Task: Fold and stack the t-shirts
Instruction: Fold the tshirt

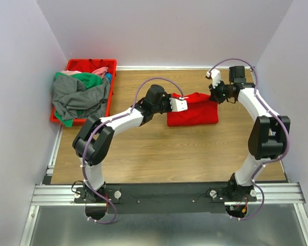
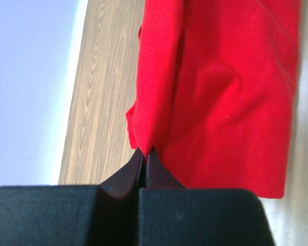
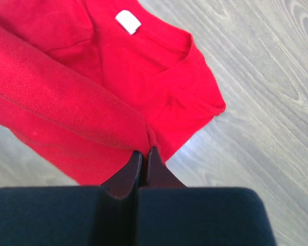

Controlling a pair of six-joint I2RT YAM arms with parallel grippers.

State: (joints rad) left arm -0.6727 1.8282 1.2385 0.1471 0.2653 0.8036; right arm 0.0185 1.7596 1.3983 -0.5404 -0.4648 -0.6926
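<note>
While both arms reach over the wooden surface (image 1: 159,154), the left claw (image 2: 145,151) pinches an edge of the red t-shirt (image 1: 200,114) tight, and the right claw (image 3: 145,152) pinches a raised fold of it. The shirt lies folded mid-surface; farther back left, grey, green and pink t-shirts (image 1: 79,97) heap in a red crate (image 1: 92,64).

Crate (image 1: 88,62) mostly under t-shirt heap (image 1: 79,97); red t-shirt (image 2: 236,102) cropped.

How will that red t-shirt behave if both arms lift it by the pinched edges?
Likely floppy: the red t-shirt drapes and creases where the left end effector pinches it. Probably light: the right end effector holds up a fold by its tips alone. Expect sagging between them.
</note>
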